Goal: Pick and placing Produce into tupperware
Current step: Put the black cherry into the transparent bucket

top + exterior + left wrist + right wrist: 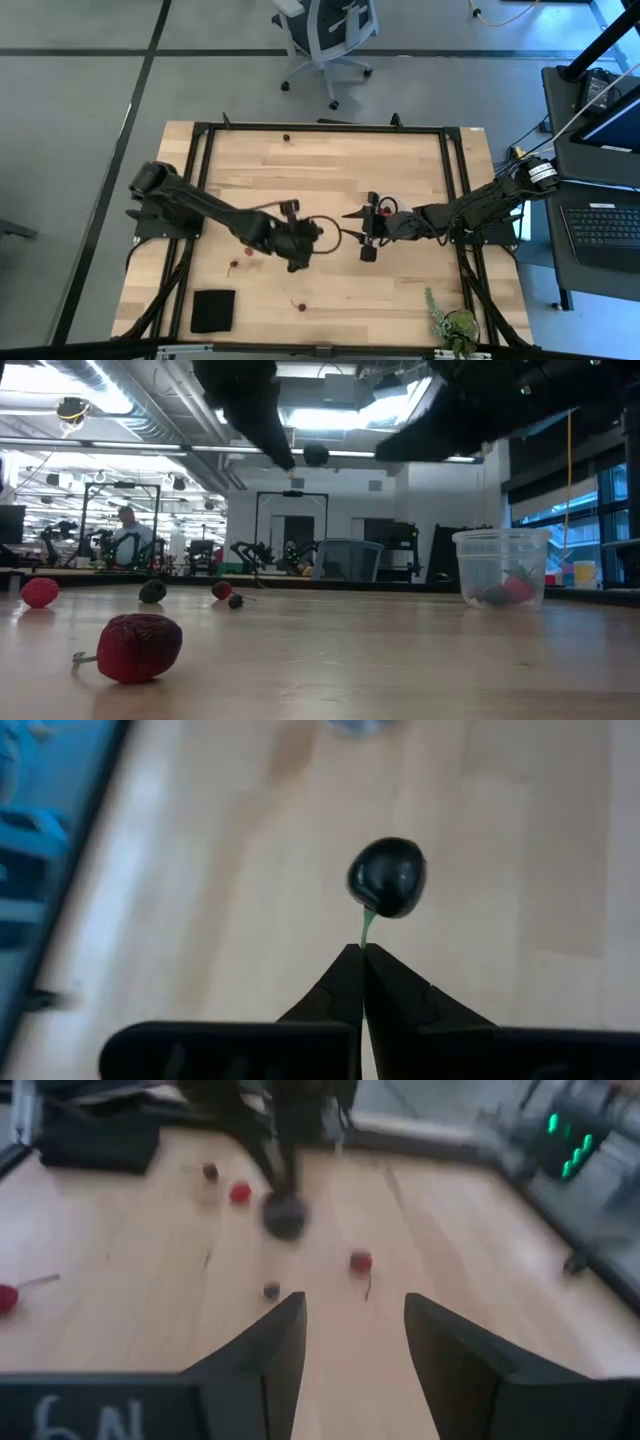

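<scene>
Nearest in the low view, lower left of frame, a wrinkled red fruit [139, 647] lies on the table [400, 660] w/ its stem pointing left; behind it, along the left-centre, a few more produce pieces sit loose, incl. a bright red one [39, 592] at far left. Top centre of that view a dark cherry [315, 456] hangs in the air under the left arm. Left wrist view shows why it's risky: the left gripper [361, 960] has its fingers [335, 988] clenched tight on only the thin green stem [366, 928], fruit dangling free beyond the tips. Stem could snap or slide out, esp. w/ any quick swing, and the cherry would drop and prob. roll off across the bare wood. The tupperware [501, 568] stands at right of the low view, well apart from the hanging cherry, w/ some red and dark pieces already inside, so there is a fair carry left. It's small and light-looking; a swinging fruit or a fingertip clipping the rim could tip it. In the high view the right gripper [367, 232] sits centre frame, just beside the left one, fingers spread and holding nothing; arms this near could bump. Farther off, a black pad [212, 311] lower left, a green plant [452, 322] lower right.
</scene>
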Controlling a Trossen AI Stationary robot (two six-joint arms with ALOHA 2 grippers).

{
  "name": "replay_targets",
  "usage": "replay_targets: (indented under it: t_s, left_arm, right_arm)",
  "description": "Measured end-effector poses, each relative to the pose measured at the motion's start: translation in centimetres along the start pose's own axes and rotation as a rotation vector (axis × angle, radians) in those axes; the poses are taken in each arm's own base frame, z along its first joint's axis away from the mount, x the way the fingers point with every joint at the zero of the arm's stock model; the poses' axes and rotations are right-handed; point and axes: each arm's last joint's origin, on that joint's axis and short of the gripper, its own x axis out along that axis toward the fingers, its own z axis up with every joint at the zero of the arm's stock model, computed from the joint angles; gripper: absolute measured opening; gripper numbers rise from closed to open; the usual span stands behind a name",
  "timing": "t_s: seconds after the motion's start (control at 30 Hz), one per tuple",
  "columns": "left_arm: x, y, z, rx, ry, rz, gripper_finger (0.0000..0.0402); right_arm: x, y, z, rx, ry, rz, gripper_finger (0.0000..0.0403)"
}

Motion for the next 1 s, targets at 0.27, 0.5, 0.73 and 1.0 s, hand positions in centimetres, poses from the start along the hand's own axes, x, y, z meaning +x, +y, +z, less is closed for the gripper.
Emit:
replay_targets:
  t_s: [0.27,0.5,0.73,1.0]
  left_arm:
    - [0.1,4.3,1.4,0.085,-0.034,0.083,0.0000]
    - [1.2,5.9,2.5,0.151,-0.078,0.064,0.0000]
    - [1.4,6.2,3.2,0.184,-0.138,-0.008,0.0000]
    - [1.4,6.2,3.4,0.192,-0.150,-0.006,0.0000]
  right_arm:
    - [-0.2,-0.3,2.3,-0.108,-0.218,-0.039,0.0172]
    - [0.0,-1.4,2.8,-0.130,-0.262,-0.088,0.0172]
    - [0.3,-2.2,2.9,-0.085,-0.273,-0.114,0.0172]
    - [0.3,-2.2,2.8,-0.066,-0.268,-0.110,0.0180]
